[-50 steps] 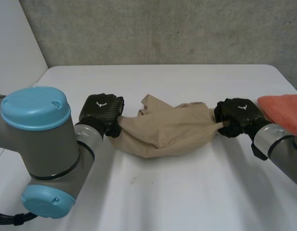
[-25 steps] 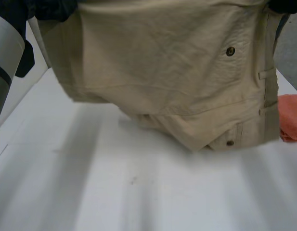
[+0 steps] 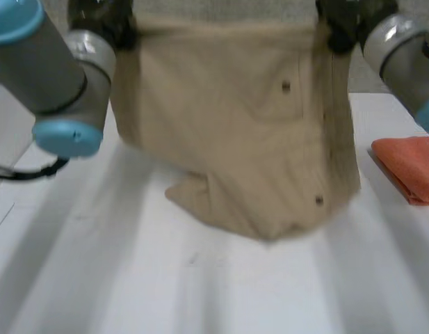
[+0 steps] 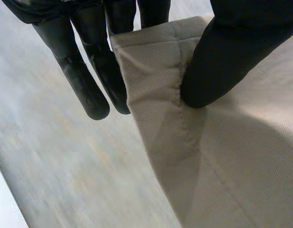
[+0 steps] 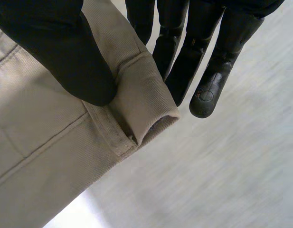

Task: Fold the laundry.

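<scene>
Pinched a beige garment [image 3: 242,139] along its upper edge with both hands and held it hanging, spread between them, over the table [image 3: 82,278]. Clamped one top corner in the left hand [image 3: 103,21], with the thumb [image 4: 217,57] pressed flat onto the stitched seam and the fingers [image 4: 89,80] straight behind the hem, so that the cloth sat caught between them. Clamped the opposite top corner in the right hand [image 3: 343,24] in the same manner, with the thumb bearing on the doubled band at the corner and the straight fingers backing it from the far side. Hung well below both hands, wide at the top and gathered into a rumpled fold at the bottom. Could not tell whether that lowest fold touched the table. Showed two dark buttons [image 3: 286,86] down the side beneath the right hand. Left an orange cloth [image 3: 409,170] lying folded on the table, below and outward of the right hand, near the garment's edge but apart from it.
</scene>
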You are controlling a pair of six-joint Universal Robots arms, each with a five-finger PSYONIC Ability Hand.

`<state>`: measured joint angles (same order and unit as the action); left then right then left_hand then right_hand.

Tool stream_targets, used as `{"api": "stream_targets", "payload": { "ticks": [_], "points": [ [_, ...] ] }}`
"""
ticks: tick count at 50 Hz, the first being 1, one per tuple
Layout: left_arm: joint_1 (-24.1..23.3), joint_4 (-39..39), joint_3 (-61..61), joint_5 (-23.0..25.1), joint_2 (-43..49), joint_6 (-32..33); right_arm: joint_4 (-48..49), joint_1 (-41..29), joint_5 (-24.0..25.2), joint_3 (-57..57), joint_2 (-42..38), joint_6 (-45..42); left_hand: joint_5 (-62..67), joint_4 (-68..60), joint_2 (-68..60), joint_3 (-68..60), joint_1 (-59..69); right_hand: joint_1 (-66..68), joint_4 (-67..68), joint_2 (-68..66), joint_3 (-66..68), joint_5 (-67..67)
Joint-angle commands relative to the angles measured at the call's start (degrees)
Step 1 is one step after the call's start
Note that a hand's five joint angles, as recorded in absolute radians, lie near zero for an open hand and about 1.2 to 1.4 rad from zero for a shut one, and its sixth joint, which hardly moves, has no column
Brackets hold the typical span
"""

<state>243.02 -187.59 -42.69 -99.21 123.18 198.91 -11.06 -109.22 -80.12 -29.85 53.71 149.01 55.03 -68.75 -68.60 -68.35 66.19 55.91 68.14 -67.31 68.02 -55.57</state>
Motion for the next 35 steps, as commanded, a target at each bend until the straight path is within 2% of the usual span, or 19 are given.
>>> {"api": "stream_targets", "payload": {
  "ticks": [1, 3, 8, 15, 23, 29, 35],
  "points": [
    [-0.6, -11.4, 8.5, -0.5, -0.8, -0.4, 24.7, -1.2, -1.1, 3.4, 3.0, 2.1, 15.0, -11.3, -11.4, -11.6, 13.8, 24.1, 11.9, -12.7, 12.0, -14.4],
    [-0.7, -13.5, 6.8, -0.6, -2.9, -0.5, 27.1, -1.2, -1.2, 1.0, 5.0, 3.4, 15.0, -11.3, -11.4, -11.6, 13.8, 24.1, 11.9, -12.7, 12.0, -14.4],
    [-0.3, -15.7, -4.9, -0.1, -9.7, -0.5, 23.7, -1.2, -1.2, -4.3, 6.2, 4.0, 15.0, -11.3, -11.4, -11.6, 13.8, 24.1, 11.9, -12.7, 12.0, -14.4],
    [0.0, -15.5, -18.8, -0.2, -10.4, -0.5, 14.4, -1.2, -0.6, -13.3, 5.7, 3.9, 15.0, -11.3, -11.4, -11.6, 13.8, 24.1, 11.9, -12.7, 12.0, -14.4],
    [-0.4, -14.7, -34.7, -0.5, -9.0, -0.4, 9.4, -1.3, -0.1, -25.1, 2.4, 2.2, 15.0, -11.3, -11.4, -11.6, 13.8, 24.1, 11.9, -12.7, 12.0, -14.4],
    [-1.8, -9.1, -41.4, -0.8, -6.0, -0.1, 5.2, -3.1, -0.4, -31.6, -0.3, -2.8, 15.0, -11.3, -11.4, -11.6, 13.8, 24.1, 11.9, -12.7, 12.0, -14.4],
    [-3.8, 1.0, -44.2, -1.7, -6.0, -0.4, -0.8, -3.2, -0.6, -37.5, 1.2, -6.5, 15.0, -11.3, -11.4, -11.6, 13.8, 24.1, 11.9, -12.7, 12.0, -14.4]
  ]
}}
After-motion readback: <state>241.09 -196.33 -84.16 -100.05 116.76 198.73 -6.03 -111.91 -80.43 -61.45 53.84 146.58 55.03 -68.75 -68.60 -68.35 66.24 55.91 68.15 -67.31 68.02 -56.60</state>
